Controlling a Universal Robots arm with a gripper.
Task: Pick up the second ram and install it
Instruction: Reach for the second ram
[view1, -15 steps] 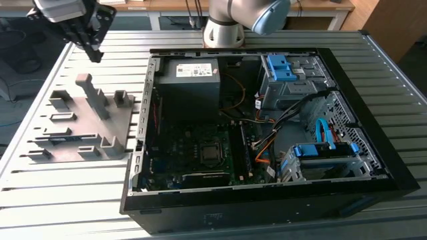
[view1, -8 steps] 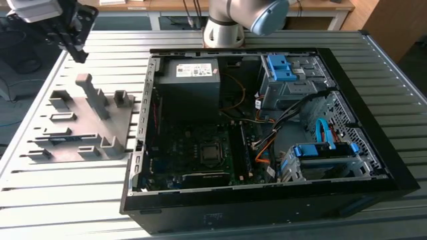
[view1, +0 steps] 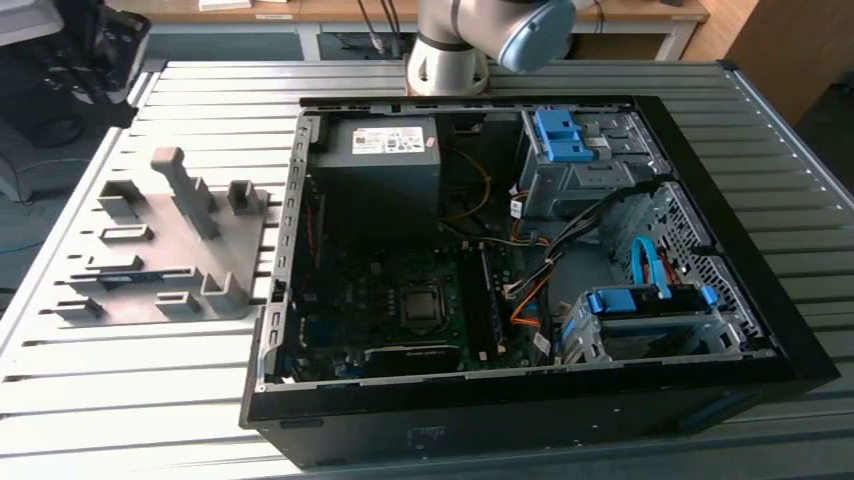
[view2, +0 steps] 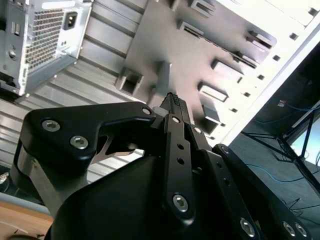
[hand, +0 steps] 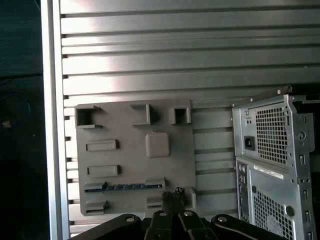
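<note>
The second ram (hand: 125, 186) lies lengthwise in a shallow slot of the grey fixture (hand: 135, 155), a thin dark strip with a bluish sheen, close to the fixture's edge nearest the claw. The fixture rests on the slatted metal counter (hand: 150, 50) just beside the open computer case (view1: 507, 420); in the exterior view it sits on that view's left, and its upright posts stand apart from the stick.

The claw (hand: 173, 192) hangs well above the fixture with its tips drawn together into a narrow point, holding nothing. In the second wrist view the claw (view2: 172, 98) looks the same — slim, with no gap to speak of and no stick between the fingers.

The likely risks follow from that. With the tips this narrow, a descent would land them on the stick's edge rather than either side of it, which could chip it or jam it in the slot. The stick is thin and long, so a grip away from its middle would probably let it tilt. Inside the case a bundle of cables (view1: 534, 285) runs close to the board — a tilted stick could snag there or meet its socket crooked.

As for writing, the power supply (view1: 380, 160) carries a pale label with a red mark, and a pale strip shows on the case's rear panel (hand: 272, 172). No print on either can be made out, and no label shows on the stick.
</note>
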